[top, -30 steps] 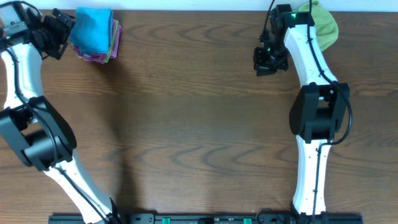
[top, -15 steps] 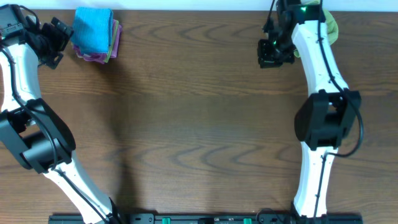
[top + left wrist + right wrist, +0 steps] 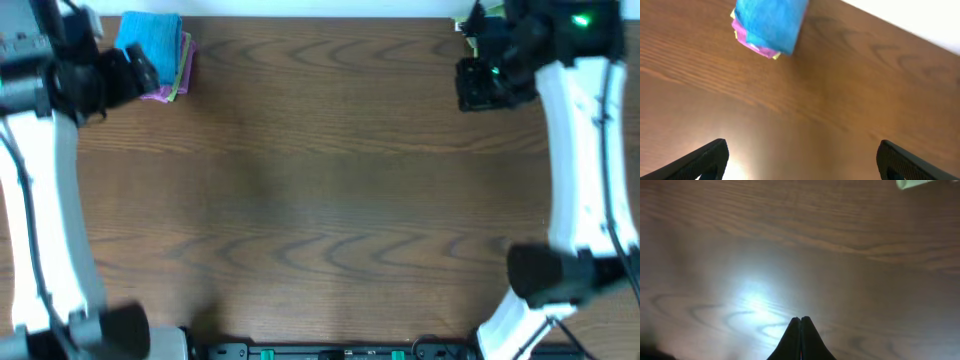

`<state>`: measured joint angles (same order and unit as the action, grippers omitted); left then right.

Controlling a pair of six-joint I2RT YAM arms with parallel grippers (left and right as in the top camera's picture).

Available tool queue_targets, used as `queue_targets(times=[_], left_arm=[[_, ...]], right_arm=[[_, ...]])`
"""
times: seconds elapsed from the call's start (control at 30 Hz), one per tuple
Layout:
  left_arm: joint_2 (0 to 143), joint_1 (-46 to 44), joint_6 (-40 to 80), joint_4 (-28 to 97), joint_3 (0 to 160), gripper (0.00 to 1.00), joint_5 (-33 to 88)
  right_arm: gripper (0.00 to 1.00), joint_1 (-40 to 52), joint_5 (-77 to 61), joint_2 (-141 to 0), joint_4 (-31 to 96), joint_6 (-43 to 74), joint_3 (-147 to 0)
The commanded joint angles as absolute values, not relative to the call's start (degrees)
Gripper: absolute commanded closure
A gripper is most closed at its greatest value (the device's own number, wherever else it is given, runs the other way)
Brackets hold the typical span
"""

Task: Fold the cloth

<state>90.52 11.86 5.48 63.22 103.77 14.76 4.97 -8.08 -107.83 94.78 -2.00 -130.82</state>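
Since the cloth lies folded small on top of a purple cloth at the far left of the desk, I think the folding is about done. The left hand is well above the pile and not touching it, fingers spread wide with nothing in them, and the right hand is way over at the far right, pinched tight on nothing. To finish well, the left hand should stay clear without bumping the pile, so the neat fold does not slip.
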Motion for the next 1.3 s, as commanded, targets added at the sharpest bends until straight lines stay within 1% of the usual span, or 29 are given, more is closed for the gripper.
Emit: queue_targets(times=[0.0, 0.1, 0.27, 0.37, 0.5, 0.63, 0.67, 0.77, 0.97, 1.27], left_arm=[[81.7, 9.3, 2.9, 62.5, 95.3, 0.04, 12.8], [69.0, 6.6, 2.9, 62.6, 86.1, 0.04, 11.1], [48.7, 3.2, 3.3, 66.5, 75.1, 0.04, 11.0], [38.0, 2.6, 3.9, 69.8, 70.1, 0.04, 11.0], [28.4, 2.6, 4.3, 75.6, 65.6, 0.05, 13.3], [23.6, 2.6, 4.3, 80.8, 64.1, 0.04, 14.3], [23.0, 2.6, 4.3, 81.1, 64.1, 0.05, 14.3], [22.3, 2.6, 5.1, 81.4, 64.1, 0.04, 15.1], [22.3, 2.6, 12.6, 81.5, 64.1, 0.05, 15.1], [22.3, 2.6, 12.7, 81.7, 64.1, 0.05, 14.9]], right_arm=[[0.98, 6.2, -8.4, -100.0, 95.9, -3.7, -130.7], [0.98, 8.2, -8.4, -89.2, 95.1, -3.7, -124.6], [0.98, 12.3, -8.5, -66.6, 89.0, -3.4, -103.4], [0.98, 12.8, -10.5, -53.8, 86.6, -2.0, -91.4], [0.98, 12.8, -11.5, -40.8, 87.0, -0.2, -80.7], [0.98, 12.8, -11.9, -33.5, 88.6, 0.4, -76.6], [0.94, 12.8, -12.1, -32.6, 88.8, 0.4, -76.5], [0.01, 12.8, -12.3, -31.1, 90.0, 0.8, -76.5], [0.01, 12.8, -12.2, -31.1, 93.1, 0.8, -76.5], [0.01, 12.8, -12.2, -31.1, 93.1, 0.8, -76.5]])
